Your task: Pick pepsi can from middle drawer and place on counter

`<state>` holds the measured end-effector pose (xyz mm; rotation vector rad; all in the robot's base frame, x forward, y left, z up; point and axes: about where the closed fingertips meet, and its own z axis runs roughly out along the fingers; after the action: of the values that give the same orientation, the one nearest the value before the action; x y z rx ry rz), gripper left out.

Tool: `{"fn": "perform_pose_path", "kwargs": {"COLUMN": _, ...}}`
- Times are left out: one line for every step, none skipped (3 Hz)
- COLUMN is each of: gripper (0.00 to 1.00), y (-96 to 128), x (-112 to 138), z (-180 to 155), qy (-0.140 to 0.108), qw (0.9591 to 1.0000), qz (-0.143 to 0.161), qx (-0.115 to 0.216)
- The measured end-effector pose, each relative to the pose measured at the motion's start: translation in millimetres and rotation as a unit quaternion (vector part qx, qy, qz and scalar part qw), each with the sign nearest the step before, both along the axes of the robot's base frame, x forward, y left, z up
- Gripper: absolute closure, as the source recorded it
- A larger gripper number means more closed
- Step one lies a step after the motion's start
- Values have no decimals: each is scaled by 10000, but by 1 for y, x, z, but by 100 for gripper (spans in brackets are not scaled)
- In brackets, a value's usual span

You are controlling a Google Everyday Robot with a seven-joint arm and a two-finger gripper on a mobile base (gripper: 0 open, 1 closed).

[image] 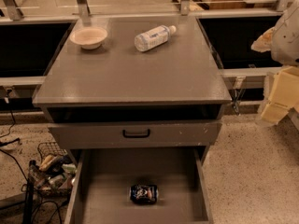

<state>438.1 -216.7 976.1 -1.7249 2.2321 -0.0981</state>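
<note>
The gripper (279, 94) hangs beyond the counter's (140, 76) right edge, touching nothing; whether it is open or closed cannot be told. The pepsi can (144, 193) lies on its side in the open middle drawer (112, 171), below the counter's front edge. A bowl (88, 36) and a plastic bottle (154, 37) sit near the back edge.

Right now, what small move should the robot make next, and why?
Probably swing the hand from the right edge down toward the middle drawer: the pepsi can lies on its side there, far from the hand.
</note>
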Motion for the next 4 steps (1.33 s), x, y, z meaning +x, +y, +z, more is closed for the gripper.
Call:
{"fn": "perform_pose_path", "kwargs": {"gripper": 0, "y": 0, "x": 0, "z": 0, "qy": 0, "qw": 10000, "qz": 0, "qx": 0}}
{"fn": "perform_pose_path", "kwargs": {"gripper": 0, "y": -1, "x": 4, "z": -24, "qy": 148, "qw": 9999, "qz": -32, "qx": 18}}
{"fn": "perform_pose_path", "kwargs": {"gripper": 0, "y": -5, "x": 10, "z": -60, "qy": 477, "qw": 9988, "qz": -76, "qx": 42}}
{"fn": "perform_pose_path", "kwargs": {"gripper": 0, "y": -4, "x": 8, "z": -65, "qy": 506, "qw": 9987, "qz": -59, "qx": 98}}
